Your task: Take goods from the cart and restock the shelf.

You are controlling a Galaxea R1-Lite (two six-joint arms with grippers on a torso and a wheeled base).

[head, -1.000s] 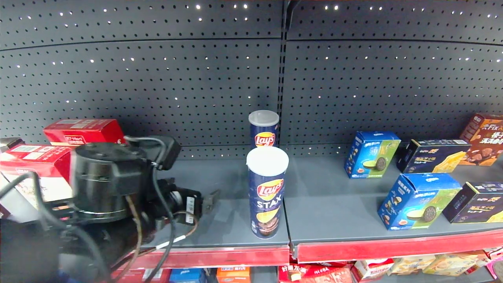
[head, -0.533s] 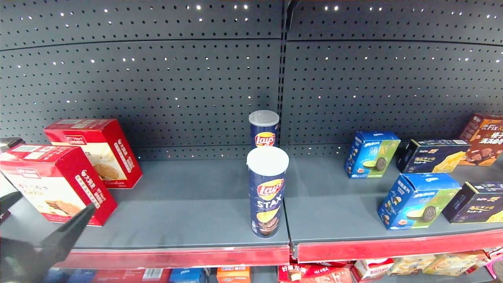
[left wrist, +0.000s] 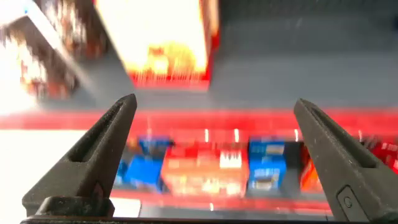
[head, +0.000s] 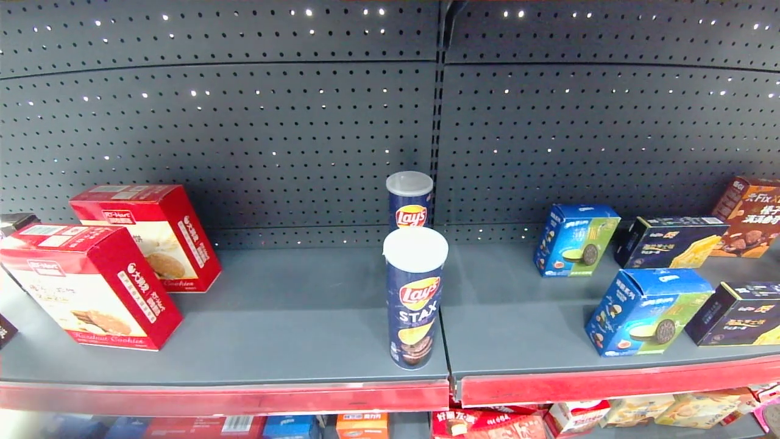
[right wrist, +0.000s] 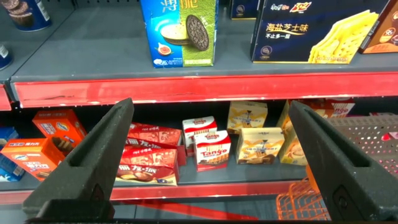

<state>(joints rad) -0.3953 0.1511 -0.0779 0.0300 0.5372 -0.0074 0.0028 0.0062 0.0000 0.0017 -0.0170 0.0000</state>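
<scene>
Right now both of my hands are empty. In the head view the grey shelf (head: 292,329) runs across the lower half of the frame with a red front lip. At centre the front chip can (head: 415,299) stands upright near the lip, and the rear chip can (head: 409,200) stands upright behind it against the pegboard. At lower left sit the front red cookie box (head: 91,286) and, just behind it, the rear red cookie box (head: 146,235). At right are the rear blue box (head: 577,239) and the front blue box (head: 649,311), each with a dark cracker box beside it, rear (head: 670,241) and front (head: 734,314).

My left hand (left wrist: 214,101) is spread wide and holds nothing; it faces the shelf's red lip, with a blurred box (left wrist: 165,43) on the board beyond it. My right hand (right wrist: 211,104) is also spread wide and holds nothing, facing the lip below the front blue box, with a lower tier of small boxes (right wrist: 208,146) underneath. An orange wire basket (right wrist: 292,202) shows near that lower tier.
</scene>
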